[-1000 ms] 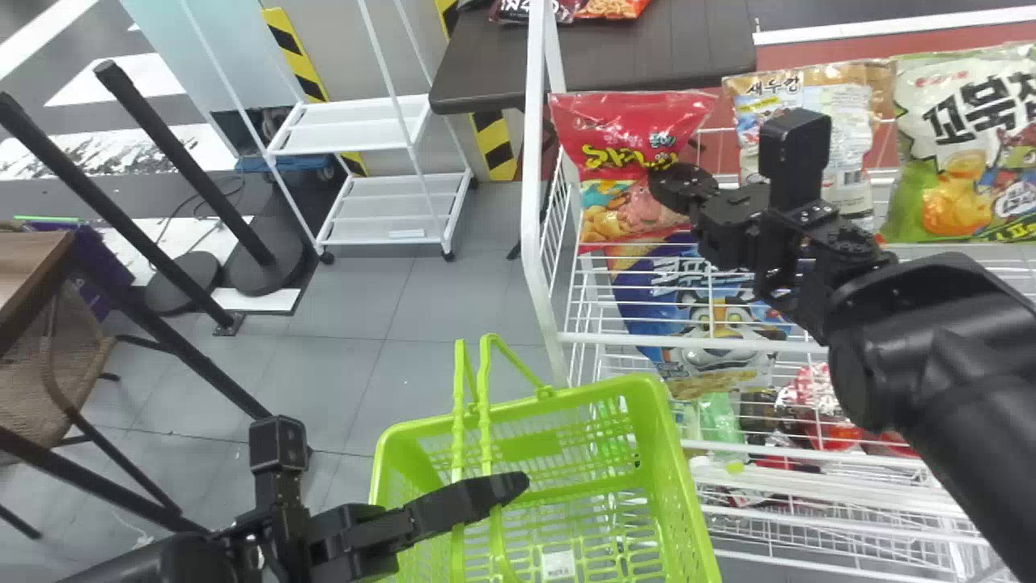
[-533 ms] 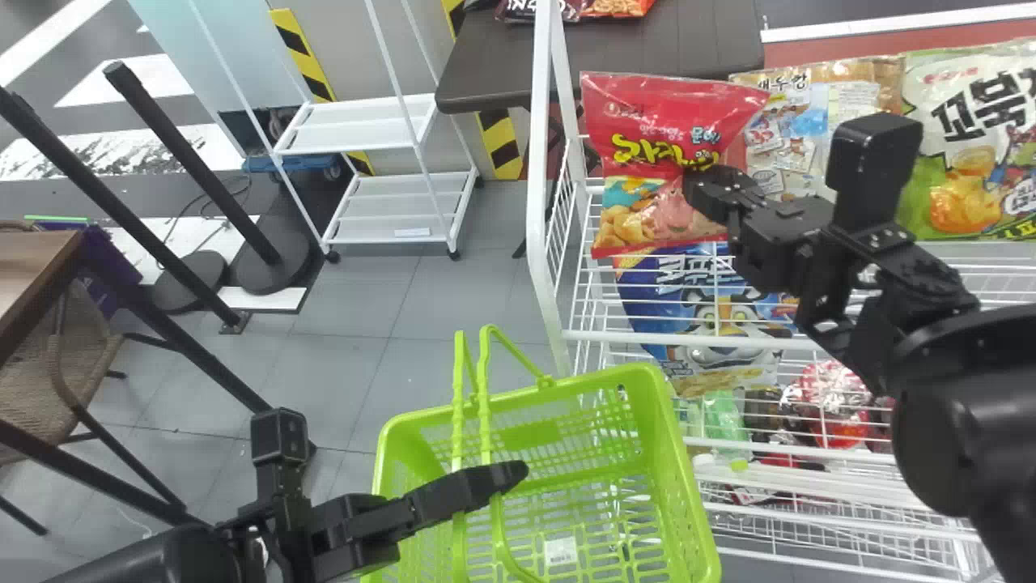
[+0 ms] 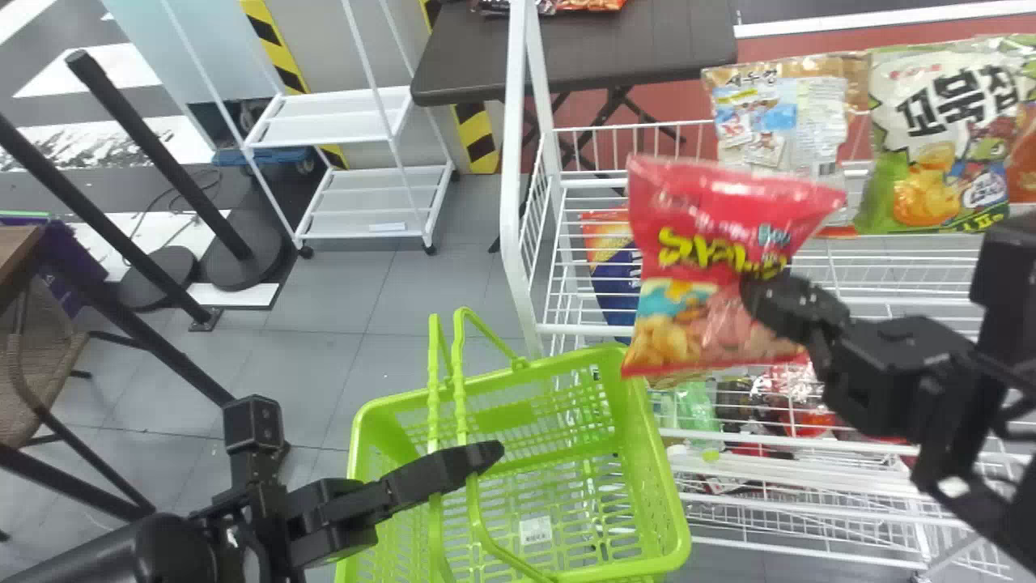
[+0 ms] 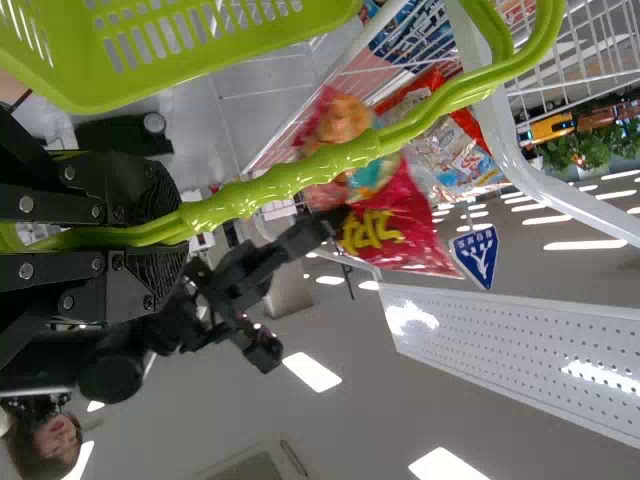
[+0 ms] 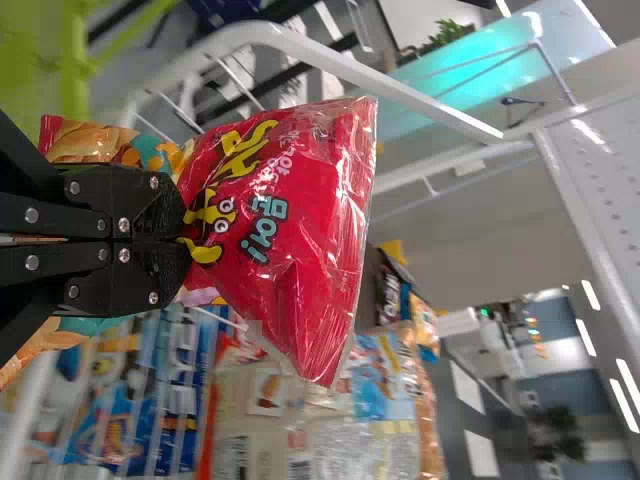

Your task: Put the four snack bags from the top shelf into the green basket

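Observation:
The red snack bag [image 3: 712,267] hangs in front of the white rack, up and to the right of the green basket [image 3: 647,453], with my right gripper [image 3: 761,295] shut on its right side. In the right wrist view the gripper [image 5: 185,240] pinches the red bag [image 5: 290,220] at its middle. My left gripper [image 3: 486,457] is shut on the basket's green handles; in the left wrist view the gripper [image 4: 165,230] holds the handle [image 4: 300,175]. A beige-and-blue bag [image 3: 777,121] and a green-and-white bag [image 3: 939,138] stand on the top shelf.
The rack's white upright [image 3: 514,202] rises just behind the basket. A blue bag [image 3: 615,279] and bottles [image 3: 698,409] lie on lower shelves. A dark table [image 3: 575,57] stands behind the rack, and a white cart [image 3: 340,121] is at the back left.
The red bag has come away from the top shelf, moving toward the robot and rightward in the head view, with my right gripper on it. My left gripper stays at the basket handles.

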Motion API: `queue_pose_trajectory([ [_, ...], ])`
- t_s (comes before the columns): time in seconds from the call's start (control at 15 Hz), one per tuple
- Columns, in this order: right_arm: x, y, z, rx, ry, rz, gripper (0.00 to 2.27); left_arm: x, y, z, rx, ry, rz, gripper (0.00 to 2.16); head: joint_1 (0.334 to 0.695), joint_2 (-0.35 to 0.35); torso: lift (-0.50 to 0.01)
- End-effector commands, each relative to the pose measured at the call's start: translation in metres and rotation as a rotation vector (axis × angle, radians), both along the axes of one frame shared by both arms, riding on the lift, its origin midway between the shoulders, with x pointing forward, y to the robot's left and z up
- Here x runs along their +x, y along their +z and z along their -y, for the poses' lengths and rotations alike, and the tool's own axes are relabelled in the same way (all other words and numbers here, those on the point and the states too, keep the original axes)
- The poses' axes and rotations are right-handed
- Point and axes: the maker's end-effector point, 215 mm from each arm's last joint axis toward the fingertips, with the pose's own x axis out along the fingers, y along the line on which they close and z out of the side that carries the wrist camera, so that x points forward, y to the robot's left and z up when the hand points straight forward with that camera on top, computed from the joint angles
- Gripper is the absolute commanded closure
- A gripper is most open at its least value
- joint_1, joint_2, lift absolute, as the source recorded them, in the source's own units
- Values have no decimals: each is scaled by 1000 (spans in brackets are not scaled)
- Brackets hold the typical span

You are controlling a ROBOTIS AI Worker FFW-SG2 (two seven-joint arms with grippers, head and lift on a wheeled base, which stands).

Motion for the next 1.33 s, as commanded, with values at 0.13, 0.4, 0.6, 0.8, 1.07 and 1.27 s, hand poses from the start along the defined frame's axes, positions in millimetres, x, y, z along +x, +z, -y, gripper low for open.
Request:
queue_pose_trajectory([
  [0.13, -44, -6, -55, 17, 146, -100, 2253, 1, 2, 3, -18, -3, 5, 2148, 695, 267, 0],
  [0.4, -64, -42, -116, 32, 260, -173, 2253, 0, 3, 5, -21, -9, 6, 2148, 695, 350, 0],
  [0.6, -77, -74, -138, 31, 313, -256, 2253, 1, 8, 8, -26, -20, 18, 2148, 695, 350, 0],
  [0.8, -97, -111, -182, -19, 404, -317, 2253, 3, 9, 12, -29, -26, 23, 2148, 695, 350, 0],
  [1.07, -94, -133, -215, -63, 454, -341, 1183, 1, 10, 13, -29, -30, 22, 2148, 695, 350, 0],
  [1.27, -91, -111, -190, -33, 430, -329, -1, 1, 9, 11, -28, -27, 21, 2148, 695, 350, 0],
])
